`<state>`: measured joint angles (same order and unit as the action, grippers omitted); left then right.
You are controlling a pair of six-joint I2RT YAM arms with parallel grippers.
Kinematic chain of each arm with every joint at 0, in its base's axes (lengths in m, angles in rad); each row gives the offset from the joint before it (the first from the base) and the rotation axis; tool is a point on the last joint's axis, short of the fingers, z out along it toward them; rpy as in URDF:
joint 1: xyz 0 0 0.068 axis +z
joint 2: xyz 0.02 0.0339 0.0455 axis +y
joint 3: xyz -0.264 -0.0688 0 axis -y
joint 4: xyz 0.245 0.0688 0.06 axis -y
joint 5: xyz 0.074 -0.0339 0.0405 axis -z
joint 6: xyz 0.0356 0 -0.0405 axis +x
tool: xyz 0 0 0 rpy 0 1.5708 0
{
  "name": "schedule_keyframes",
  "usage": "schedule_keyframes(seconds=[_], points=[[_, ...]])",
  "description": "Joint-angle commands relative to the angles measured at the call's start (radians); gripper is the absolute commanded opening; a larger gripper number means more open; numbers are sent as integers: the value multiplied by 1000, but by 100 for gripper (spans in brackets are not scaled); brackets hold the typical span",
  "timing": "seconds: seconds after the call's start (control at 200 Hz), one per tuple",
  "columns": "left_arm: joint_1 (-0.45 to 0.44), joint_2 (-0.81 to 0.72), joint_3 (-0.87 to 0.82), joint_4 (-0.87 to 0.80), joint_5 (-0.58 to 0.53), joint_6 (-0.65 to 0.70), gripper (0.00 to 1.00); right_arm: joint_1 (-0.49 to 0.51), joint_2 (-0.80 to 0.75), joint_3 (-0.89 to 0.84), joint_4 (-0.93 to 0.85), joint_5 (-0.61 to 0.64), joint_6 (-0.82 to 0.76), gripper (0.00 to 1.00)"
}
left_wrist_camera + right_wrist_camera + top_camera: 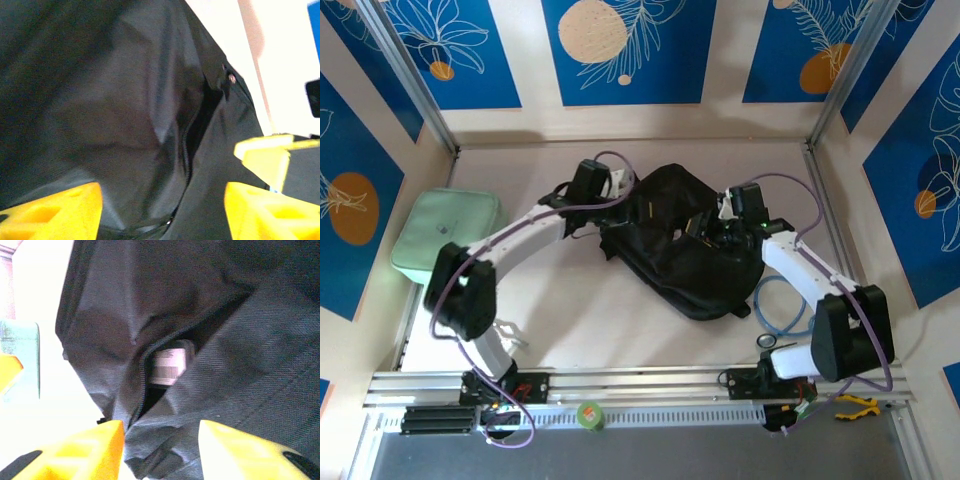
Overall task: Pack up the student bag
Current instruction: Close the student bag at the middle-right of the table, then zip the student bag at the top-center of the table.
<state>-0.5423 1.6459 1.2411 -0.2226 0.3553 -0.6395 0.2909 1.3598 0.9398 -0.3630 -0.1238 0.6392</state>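
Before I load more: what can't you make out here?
- Contents of the student bag, right wrist view: fabric covers all but a white labelled item, and its print is blurred.
- zipper gap, left wrist view: the interior is too dark.
- mint-green bag, right wrist view: cut off by the left edge.

Slumped black student bag [672, 262], zipper agape

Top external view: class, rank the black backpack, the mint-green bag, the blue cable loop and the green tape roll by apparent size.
1. student bag, the black backpack: clearly largest.
2. mint-green bag.
3. blue cable loop.
4. green tape roll: smallest.
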Motion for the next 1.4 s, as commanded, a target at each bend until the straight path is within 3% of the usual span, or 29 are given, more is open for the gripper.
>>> schedule_keyframes(seconds=[0.0,0.115,0.275,0.365,0.47,0.595,1.025,1.295,1.395], points=[[27,-107,-131,19,-115,-30,74,89,3,84,-143,102,-200,50],[65,-219,-262,23,-205,-49,83,189,59,166,-206,112,-362,53],[118,-364,-411,38,-283,-84,95,279,133,255,-243,103,-470,54],[145,-425,-466,35,-310,-91,100,344,202,328,-302,180,-542,54],[167,-465,-510,35,-313,-91,100,407,285,400,-361,326,-601,51],[182,-481,-539,43,-301,-92,100,449,334,433,-379,400,-668,48],[194,-467,-565,48,-236,-62,100,460,462,513,-439,477,-771,37],[194,-462,-581,62,-198,-75,100,469,517,530,-453,514,-794,36],[195,-465,-593,72,-193,-82,100,469,521,529,-452,528,-791,22]])
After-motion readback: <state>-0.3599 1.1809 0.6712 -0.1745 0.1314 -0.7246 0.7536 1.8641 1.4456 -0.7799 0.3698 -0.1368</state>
